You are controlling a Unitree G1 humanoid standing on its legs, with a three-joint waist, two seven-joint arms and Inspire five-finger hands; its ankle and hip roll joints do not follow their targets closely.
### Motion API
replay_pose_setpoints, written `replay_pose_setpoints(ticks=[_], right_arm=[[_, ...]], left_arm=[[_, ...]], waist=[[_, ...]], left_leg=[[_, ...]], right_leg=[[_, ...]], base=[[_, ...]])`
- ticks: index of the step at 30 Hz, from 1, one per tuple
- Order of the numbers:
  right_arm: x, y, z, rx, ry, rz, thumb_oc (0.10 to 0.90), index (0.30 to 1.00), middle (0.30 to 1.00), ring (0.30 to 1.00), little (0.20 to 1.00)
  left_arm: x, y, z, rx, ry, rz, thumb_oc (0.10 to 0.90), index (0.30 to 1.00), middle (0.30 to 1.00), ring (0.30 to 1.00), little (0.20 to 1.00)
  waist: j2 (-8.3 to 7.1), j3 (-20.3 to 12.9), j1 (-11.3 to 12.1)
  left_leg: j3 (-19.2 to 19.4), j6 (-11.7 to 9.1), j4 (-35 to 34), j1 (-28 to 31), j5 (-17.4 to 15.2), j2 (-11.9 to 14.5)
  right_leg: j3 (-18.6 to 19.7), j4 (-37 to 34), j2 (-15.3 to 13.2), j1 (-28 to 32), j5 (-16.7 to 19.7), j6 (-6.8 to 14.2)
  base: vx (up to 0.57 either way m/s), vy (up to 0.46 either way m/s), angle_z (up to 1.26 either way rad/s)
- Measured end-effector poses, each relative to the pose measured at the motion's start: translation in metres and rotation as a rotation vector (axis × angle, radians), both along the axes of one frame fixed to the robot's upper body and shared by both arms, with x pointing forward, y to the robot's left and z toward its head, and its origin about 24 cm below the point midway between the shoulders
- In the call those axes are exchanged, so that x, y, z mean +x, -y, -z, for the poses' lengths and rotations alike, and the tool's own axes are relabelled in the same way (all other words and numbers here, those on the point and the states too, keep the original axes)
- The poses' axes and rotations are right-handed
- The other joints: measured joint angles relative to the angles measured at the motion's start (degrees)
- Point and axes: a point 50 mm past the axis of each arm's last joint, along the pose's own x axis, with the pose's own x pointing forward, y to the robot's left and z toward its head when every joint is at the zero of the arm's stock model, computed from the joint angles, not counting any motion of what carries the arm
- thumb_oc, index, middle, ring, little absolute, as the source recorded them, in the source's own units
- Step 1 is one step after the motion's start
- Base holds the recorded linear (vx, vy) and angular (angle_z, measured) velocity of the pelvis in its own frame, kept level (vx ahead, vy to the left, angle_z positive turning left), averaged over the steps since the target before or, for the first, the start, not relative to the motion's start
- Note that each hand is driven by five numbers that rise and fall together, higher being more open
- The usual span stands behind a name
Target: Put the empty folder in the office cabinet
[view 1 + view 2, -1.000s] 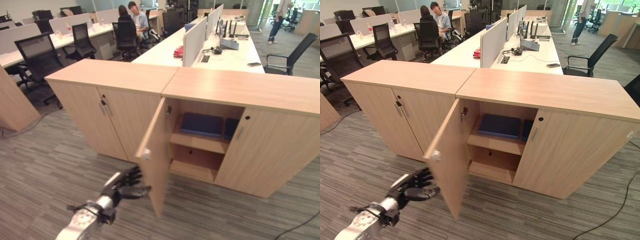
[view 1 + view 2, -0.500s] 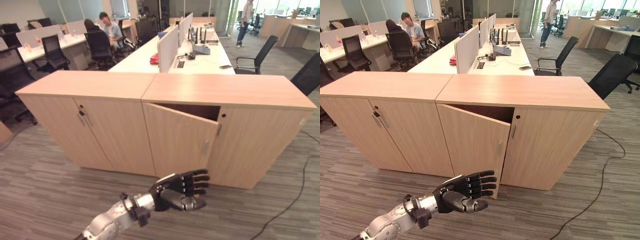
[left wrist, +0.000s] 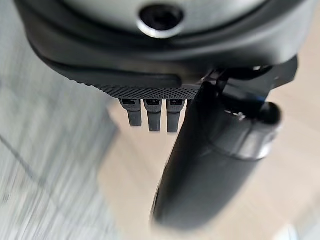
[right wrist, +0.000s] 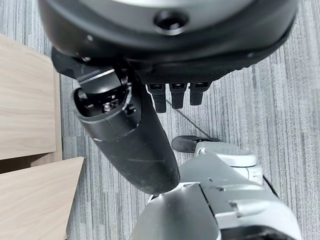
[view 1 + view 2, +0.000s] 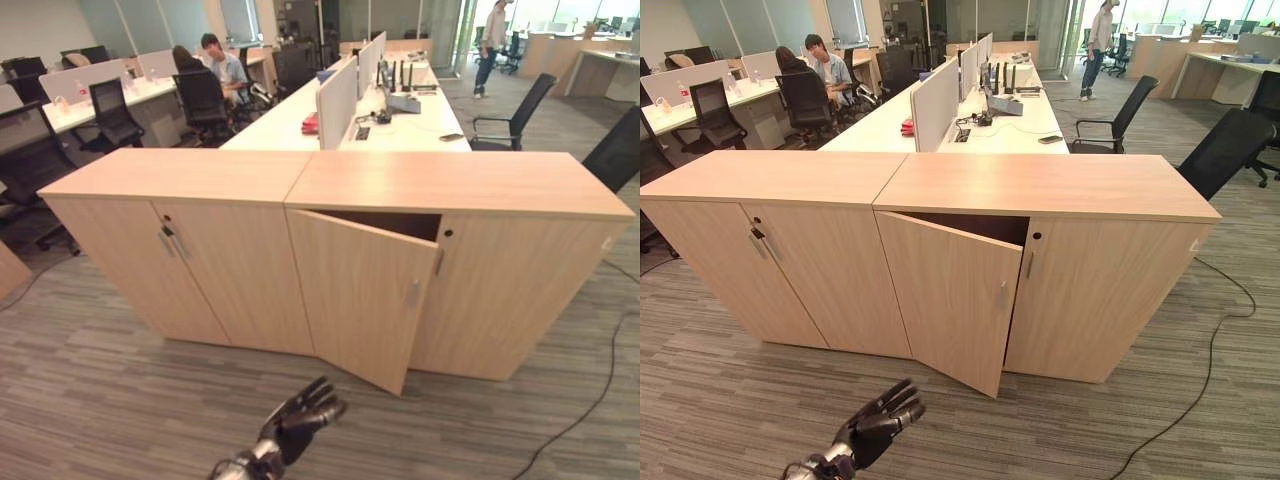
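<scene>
The folder cannot be seen: neither robot hand holds it, and the cabinet (image 5: 450, 200) door (image 5: 360, 300) hides the shelves behind it. Judging by that, the folder is probably already inside, though this cannot be confirmed.

The door stands ajar, swung out at an angle from the cabinet front, its free edge near the closed right-hand door (image 5: 520, 295). The left robot hand (image 5: 295, 425) hovers low over the carpet (image 5: 100, 380) in front of the door, apart from it, fingers spread and straight, holding nothing. The right robot hand (image 4: 150, 125) hangs above the carpet, fingers relaxed, empty.

The step in hand looks like shutting the door. The next move calls for the left robot hand to reach up to the door face near its free edge and push it flush.

The eye views show the whole cabinet, the desks (image 5: 970, 115) and seated people (image 5: 215, 65) behind. The left wrist view shows pale wood just past the fingers.
</scene>
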Motion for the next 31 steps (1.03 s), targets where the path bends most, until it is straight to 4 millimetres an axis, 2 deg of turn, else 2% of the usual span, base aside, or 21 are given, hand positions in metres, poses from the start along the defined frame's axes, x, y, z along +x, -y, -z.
replay_pose_setpoints(ticks=[5, 7, 10, 15, 20, 23, 31], right_arm=[[0.0, -0.002, 0.001, 0.006, 0.004, 0.003, 0.8, 0.9, 0.9, 0.9, 0.9], [-0.004, -0.004, 0.001, 0.011, 0.001, 0.016, 0.8, 0.9, 0.9, 0.9, 0.9], [-0.003, -0.005, 0.001, 0.017, 0.015, 0.025, 0.8, 0.9, 0.9, 0.9, 0.9], [-0.01, -0.006, 0.002, 0.022, 0.002, 0.029, 0.8, 0.9, 0.9, 0.9, 0.9], [-0.022, -0.007, 0.003, 0.028, -0.02, 0.049, 0.8, 0.9, 0.9, 0.9, 0.9], [-0.023, -0.007, 0.003, 0.03, -0.027, 0.051, 0.8, 0.9, 0.9, 0.9, 0.9], [-0.021, -0.007, 0.003, 0.029, -0.022, 0.048, 0.8, 0.9, 0.9, 0.9, 0.9]], left_arm=[[-0.045, -0.027, 0.035, 0.245, -0.259, 0.072, 0.8, 0.9, 0.9, 0.9, 0.9], [-0.061, -0.039, 0.043, 0.35, -0.329, 0.139, 0.8, 0.9, 0.9, 0.9, 0.9], [-0.09, -0.057, 0.05, 0.473, -0.501, 0.19, 0.8, 0.9, 0.9, 0.9, 0.9], [-0.084, -0.064, 0.048, 0.542, -0.485, 0.221, 0.8, 0.9, 0.9, 0.9, 0.9], [-0.1, -0.067, 0.049, 0.512, -0.529, 0.139, 0.8, 0.9, 0.9, 0.9, 0.9], [-0.101, -0.069, 0.048, 0.516, -0.536, 0.122, 0.8, 0.9, 0.9, 0.9, 0.9], [-0.078, -0.06, 0.048, 0.565, -0.445, 0.263, 0.8, 0.9, 0.9, 0.9, 0.9]], waist=[[-0.33, -0.1, 0.0], [-1.09, -0.1, 0.1], [-1.17, -0.5, -0.2], [-1.78, -0.9, -0.1], [-1.86, -1.0, -0.1], [-1.86, -1.0, -0.1], [-1.76, -1.0, -0.3]], left_leg=[[0.1, -0.2, 0.1, -0.1, 0.1, -0.1], [0.2, -0.4, 0.1, -0.2, 0.1, -0.1], [0.6, 0.0, 0.2, -0.3, -0.3, 0.1], [0.9, 0.0, 0.0, -0.3, -0.6, -0.1], [1.1, -0.2, 0.2, -0.3, -0.6, -0.3], [1.4, -0.3, 0.2, -0.2, -0.7, -0.3], [2.2, -0.3, 0.2, -0.4, -0.8, -0.4]], right_leg=[[0.2, 0.0, 0.0, -0.2, 0.0, 0.0], [0.3, 0.0, 0.1, -0.4, 0.0, 0.0], [0.6, 0.0, 0.1, -0.7, 0.0, -0.1], [0.8, 0.0, 0.0, -0.8, 0.0, 0.0], [1.0, 0.0, 0.0, -1.0, -0.1, 0.0], [1.4, 0.0, 0.0, -1.0, -0.1, 0.0], [2.1, 0.0, 0.0, -1.6, 0.0, 0.0]], base=[[0.0, 0.0, 0.0], [0.0, 0.0, 0.0], [0.01, 0.01, -0.04], [-0.01, 0.014, -0.04], [0.0, 0.0, 0.0], [-0.01, 0.008, -0.04], [-0.01, 0.012, -0.05]])
